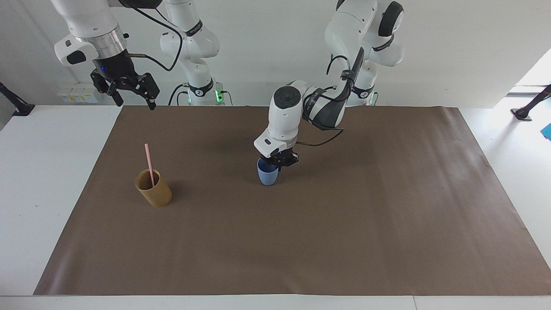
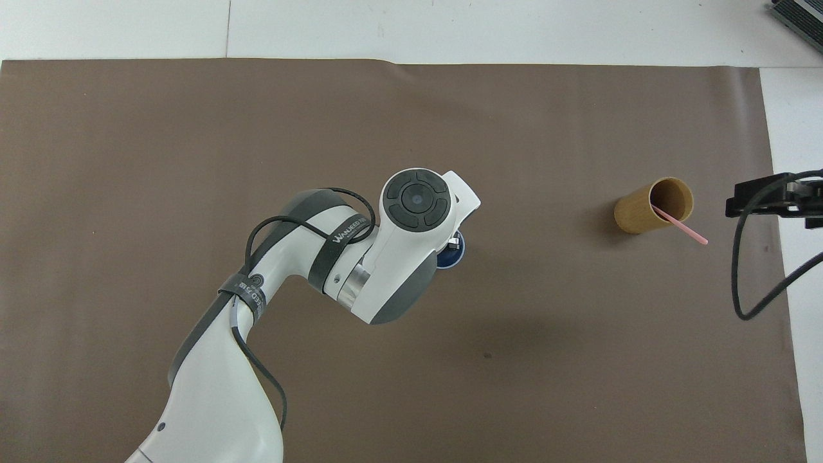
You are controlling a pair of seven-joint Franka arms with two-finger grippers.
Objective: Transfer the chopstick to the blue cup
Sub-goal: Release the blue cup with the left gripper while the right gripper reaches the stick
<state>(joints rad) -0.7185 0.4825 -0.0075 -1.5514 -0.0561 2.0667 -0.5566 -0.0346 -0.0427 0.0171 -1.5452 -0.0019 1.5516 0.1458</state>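
Note:
The blue cup stands upright near the middle of the brown mat, and whether its base touches the mat I cannot tell. My left gripper is shut on the cup's rim from above. In the overhead view the left wrist hides most of the blue cup. The pale pink chopstick leans inside the tan cup toward the right arm's end of the table; chopstick and tan cup also show from overhead. My right gripper hangs open and empty, high over the mat's side edge by the tan cup.
The brown mat covers most of the white table. A black cable hangs from the right arm beside the tan cup. Black stands sit at the table's ends.

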